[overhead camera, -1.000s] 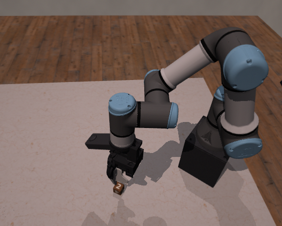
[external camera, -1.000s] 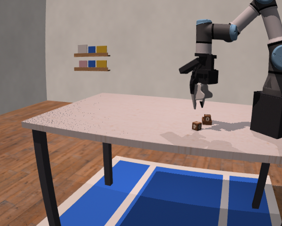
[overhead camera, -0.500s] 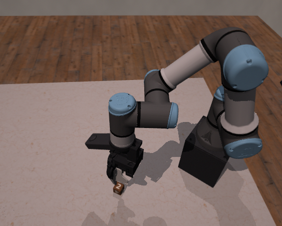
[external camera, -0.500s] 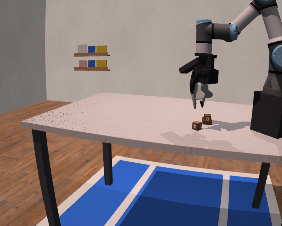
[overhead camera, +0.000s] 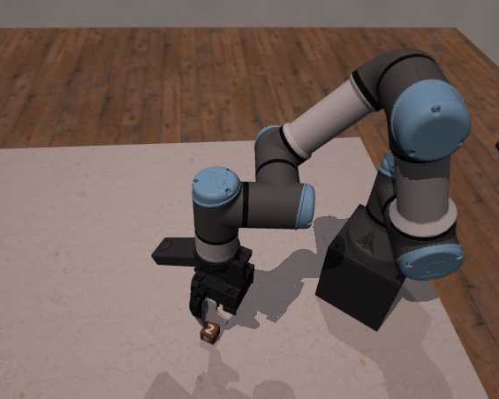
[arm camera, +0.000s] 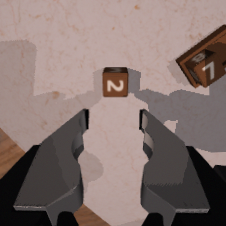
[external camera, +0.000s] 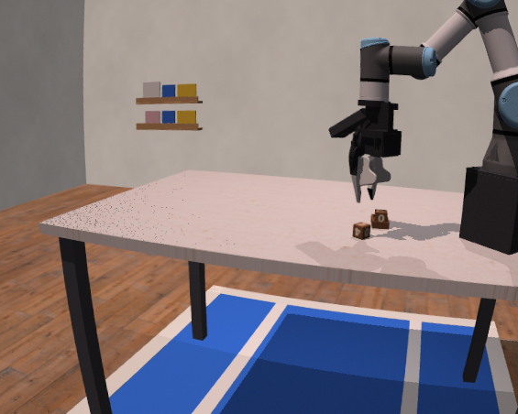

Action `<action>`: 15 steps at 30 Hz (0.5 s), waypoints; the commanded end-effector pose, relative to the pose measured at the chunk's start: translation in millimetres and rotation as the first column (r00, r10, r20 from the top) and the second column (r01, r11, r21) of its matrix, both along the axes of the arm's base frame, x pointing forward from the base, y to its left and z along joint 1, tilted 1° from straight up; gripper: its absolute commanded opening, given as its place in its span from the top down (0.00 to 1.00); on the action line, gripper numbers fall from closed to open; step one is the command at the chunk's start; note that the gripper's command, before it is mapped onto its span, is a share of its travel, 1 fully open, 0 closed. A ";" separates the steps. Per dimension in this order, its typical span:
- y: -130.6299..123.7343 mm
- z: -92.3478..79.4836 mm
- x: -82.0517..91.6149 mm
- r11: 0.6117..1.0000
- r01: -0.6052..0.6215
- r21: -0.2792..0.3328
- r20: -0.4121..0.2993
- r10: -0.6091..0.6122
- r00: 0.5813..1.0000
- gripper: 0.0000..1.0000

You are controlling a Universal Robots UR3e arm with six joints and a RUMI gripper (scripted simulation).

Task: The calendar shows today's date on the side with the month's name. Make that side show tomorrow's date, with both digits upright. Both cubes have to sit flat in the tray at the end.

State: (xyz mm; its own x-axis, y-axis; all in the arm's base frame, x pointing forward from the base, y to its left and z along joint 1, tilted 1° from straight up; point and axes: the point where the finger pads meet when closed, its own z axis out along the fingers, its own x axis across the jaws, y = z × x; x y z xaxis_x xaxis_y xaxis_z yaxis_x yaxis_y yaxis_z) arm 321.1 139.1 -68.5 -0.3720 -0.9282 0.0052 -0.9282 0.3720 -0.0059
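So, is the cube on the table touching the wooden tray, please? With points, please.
Apart. The wrist view shows it: bare table lies between the cube (overhead camera: 209, 334) (external camera: 361, 231) (arm camera: 115, 84) and the tray (external camera: 380, 225) (arm camera: 183, 64).

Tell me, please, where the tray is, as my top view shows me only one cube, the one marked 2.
Observer: In the exterior view, the tray is behind that loose cube, with another cube in it.
Operator: Thank you. Could you read me a digit on the cube in the tray?
Observer: The wrist view shows a 7 on it.
Operator: And is anything between the fingers of the claw?
Observer: No, the wrist view shows the claw partly open, with nothing gripped.
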 end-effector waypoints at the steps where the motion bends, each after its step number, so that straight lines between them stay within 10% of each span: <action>1: -0.3 -7.8 1.9 1.000 0.000 0.002 0.006 0.000 1.000 0.72; 15: -1.1 -26.7 2.1 1.000 0.000 0.002 0.006 0.000 1.000 0.72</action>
